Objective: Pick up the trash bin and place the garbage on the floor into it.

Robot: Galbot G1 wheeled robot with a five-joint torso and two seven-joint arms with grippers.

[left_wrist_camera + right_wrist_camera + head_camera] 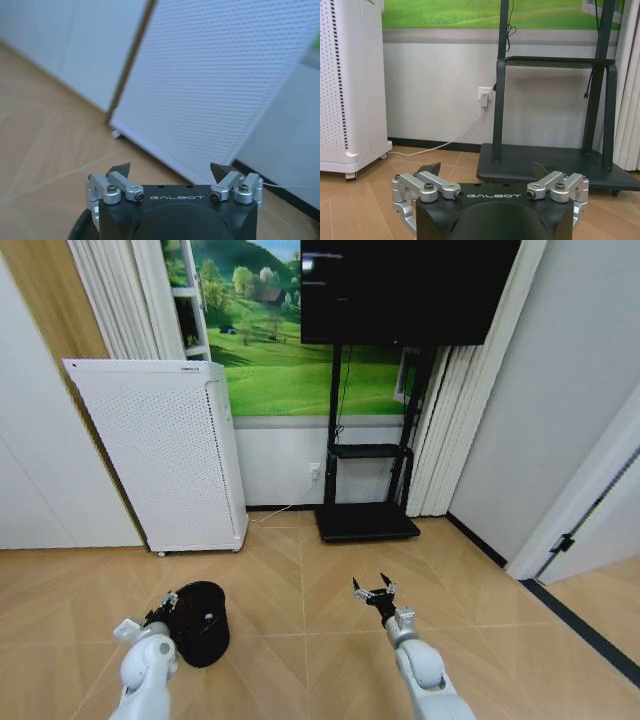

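The trash bin [203, 623] stands upright on the wooden floor [300, 580] at the lower left, in front of the white perforated appliance [165, 452] and well apart from it. The left gripper [162, 606] sits at the bin's left rim, its fingers [120, 169] spread apart. The right gripper [374, 592] hangs over bare floor to the bin's right, jaws also apart, facing the black TV stand [365, 522]. Open floor lies between them.
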